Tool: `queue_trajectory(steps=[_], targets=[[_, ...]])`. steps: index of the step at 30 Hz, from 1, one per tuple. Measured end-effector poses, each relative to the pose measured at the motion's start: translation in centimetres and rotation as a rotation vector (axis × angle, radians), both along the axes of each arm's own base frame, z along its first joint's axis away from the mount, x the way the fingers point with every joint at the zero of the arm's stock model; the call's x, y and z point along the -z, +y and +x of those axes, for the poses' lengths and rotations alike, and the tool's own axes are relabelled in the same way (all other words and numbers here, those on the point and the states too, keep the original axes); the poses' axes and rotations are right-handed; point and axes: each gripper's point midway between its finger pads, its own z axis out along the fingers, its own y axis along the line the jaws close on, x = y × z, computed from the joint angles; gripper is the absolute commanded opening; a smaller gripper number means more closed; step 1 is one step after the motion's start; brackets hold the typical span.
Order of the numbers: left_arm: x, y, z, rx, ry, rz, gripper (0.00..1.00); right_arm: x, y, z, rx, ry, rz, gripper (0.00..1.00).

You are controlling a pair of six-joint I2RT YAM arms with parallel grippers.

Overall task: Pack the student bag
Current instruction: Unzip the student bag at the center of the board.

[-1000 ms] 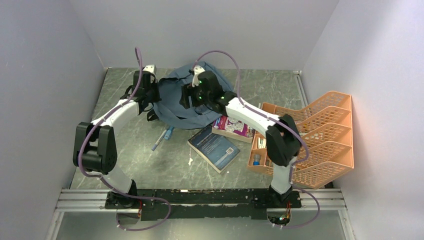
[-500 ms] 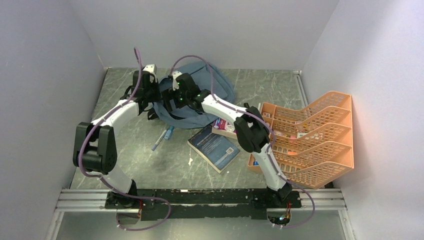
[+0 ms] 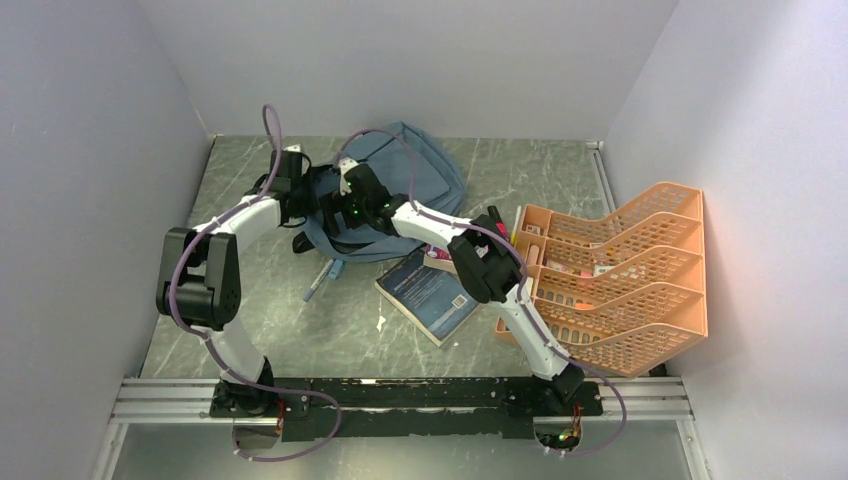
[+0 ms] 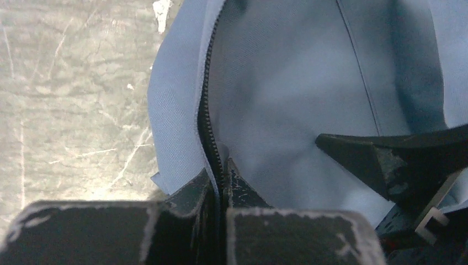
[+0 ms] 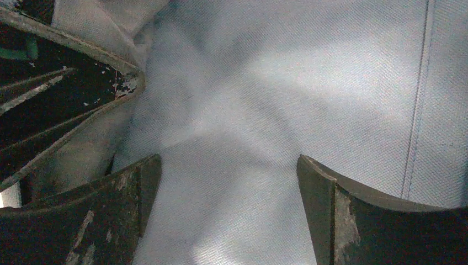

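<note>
The student bag, slate blue-grey fabric, lies at the back middle of the table. My left gripper is at its left edge. In the left wrist view the gripper is shut on the bag's fabric edge, right along the black zip. My right gripper hangs just to the right of it, over the bag's left part. In the right wrist view it is open, with only bag fabric showing between its fingers. One right fingertip shows in the left wrist view.
A dark blue book lies in front of the bag, and a pink book is partly hidden under my right arm. A pen lies left of them. An orange mesh tray organiser stands at the right.
My right gripper has come down beside the left gripper, and its jaws have opened. The left arm's elbow has drawn in; its grip on the bag edge holds.
</note>
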Motion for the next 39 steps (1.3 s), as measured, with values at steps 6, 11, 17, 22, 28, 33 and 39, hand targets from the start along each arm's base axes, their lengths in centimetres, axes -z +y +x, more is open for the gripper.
queue_trajectory(steps=[6,11,17,22,28,33,39], targets=[[1.2,1.2,-0.7,-0.124,0.015,-0.101,0.05,0.6,0.2,0.0,0.010,-0.036,-0.027,0.77],[3.6,3.5,-2.7,-0.234,0.039,-0.199,0.05,1.0,0.2,0.2,0.011,-0.058,-0.042,0.47],[3.9,4.2,-3.5,-0.273,0.039,-0.260,0.05,1.3,0.0,0.3,0.014,-0.068,-0.036,0.24],[3.9,4.0,-3.5,-0.270,0.034,-0.276,0.05,0.6,-0.1,-0.4,-0.008,-0.059,-0.028,0.53],[4.1,3.9,-3.5,-0.264,0.025,-0.287,0.05,-1.6,0.0,-3.3,-0.137,-0.051,-0.011,0.56],[4.1,3.7,-3.5,-0.258,0.019,-0.305,0.05,-3.9,0.4,-4.7,-0.252,-0.106,-0.009,0.62],[4.1,3.5,-3.4,-0.252,0.020,-0.313,0.05,-2.6,0.4,-6.4,-0.337,-0.134,-0.094,0.72]])
